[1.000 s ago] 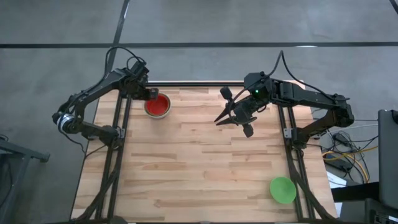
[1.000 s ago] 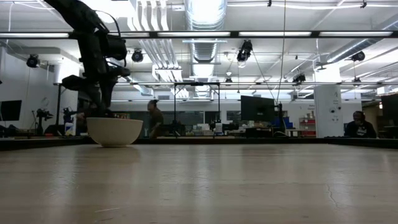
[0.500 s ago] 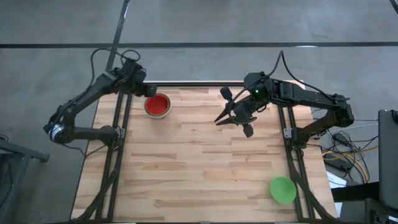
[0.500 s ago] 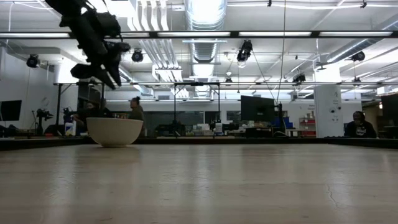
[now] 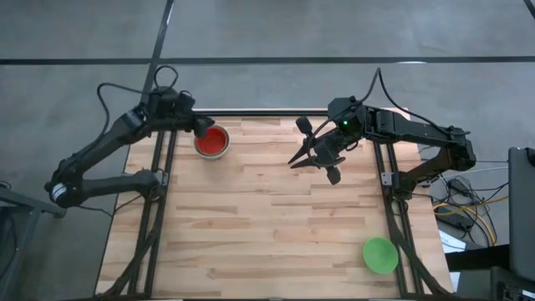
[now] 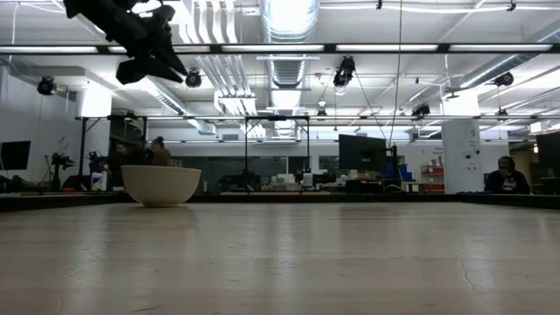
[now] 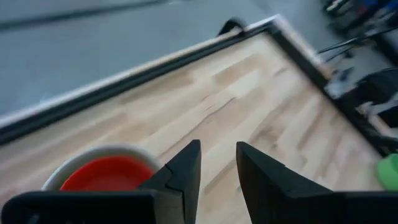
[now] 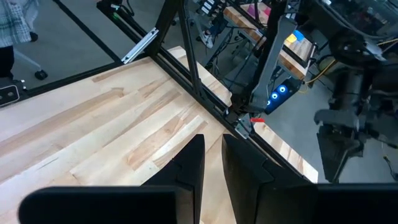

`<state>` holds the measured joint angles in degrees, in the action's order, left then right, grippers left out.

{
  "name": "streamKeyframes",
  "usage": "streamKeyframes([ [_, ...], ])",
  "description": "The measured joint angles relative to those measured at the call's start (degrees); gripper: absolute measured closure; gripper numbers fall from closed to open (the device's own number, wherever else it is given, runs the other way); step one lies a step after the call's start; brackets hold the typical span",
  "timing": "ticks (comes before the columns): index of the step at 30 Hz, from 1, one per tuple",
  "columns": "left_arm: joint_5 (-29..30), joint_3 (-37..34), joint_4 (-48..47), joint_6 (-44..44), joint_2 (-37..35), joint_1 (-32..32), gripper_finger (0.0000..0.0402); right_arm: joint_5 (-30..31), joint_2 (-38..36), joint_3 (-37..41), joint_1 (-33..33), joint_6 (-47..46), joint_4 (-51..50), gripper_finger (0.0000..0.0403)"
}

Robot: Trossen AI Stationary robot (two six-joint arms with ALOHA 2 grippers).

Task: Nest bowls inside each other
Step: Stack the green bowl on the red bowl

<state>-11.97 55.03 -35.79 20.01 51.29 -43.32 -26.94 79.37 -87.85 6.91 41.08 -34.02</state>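
Observation:
A red bowl (image 5: 213,140) sits nested in a whitish bowl (image 6: 161,185) on the table's far left; the left wrist view shows the red bowl (image 7: 106,175) with the whitish rim (image 7: 93,152) around it. A green bowl (image 5: 379,255) rests alone near the near right corner. My left gripper (image 5: 201,127) hangs open above the stack's far-left side, high over it in the low view (image 6: 153,59), with nothing between its fingers (image 7: 217,163). My right gripper (image 5: 294,161) hovers over the far middle of the table, its fingers a narrow gap apart (image 8: 213,149) and empty.
The wooden tabletop (image 5: 267,217) lies bare between the stack and the green bowl. A black rail (image 5: 251,112) runs along the far edge. Frame posts (image 5: 159,192) stand at the left and right sides. People and desks show in the room beyond.
My left gripper has risen from the rim of the nested bowls to well above them, drawing back a little toward the far-left corner and tipping nearer to level. The red and whitish bowls have stayed in place.

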Motion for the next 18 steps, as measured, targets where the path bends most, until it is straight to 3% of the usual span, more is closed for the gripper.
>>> streamKeyframes([
  [8,-0.8,-7.6,10.3,-2.7,-7.2,6.3,0.0296,0.0,0.0,0.0,0.0,-0.1,0.0,0.0351],
  [18,-8.1,-16.0,24.7,-6.9,-18.5,11.7,0.0296,0.0,0.0,0.0,0.0,0.0,0.0,0.0351],
])
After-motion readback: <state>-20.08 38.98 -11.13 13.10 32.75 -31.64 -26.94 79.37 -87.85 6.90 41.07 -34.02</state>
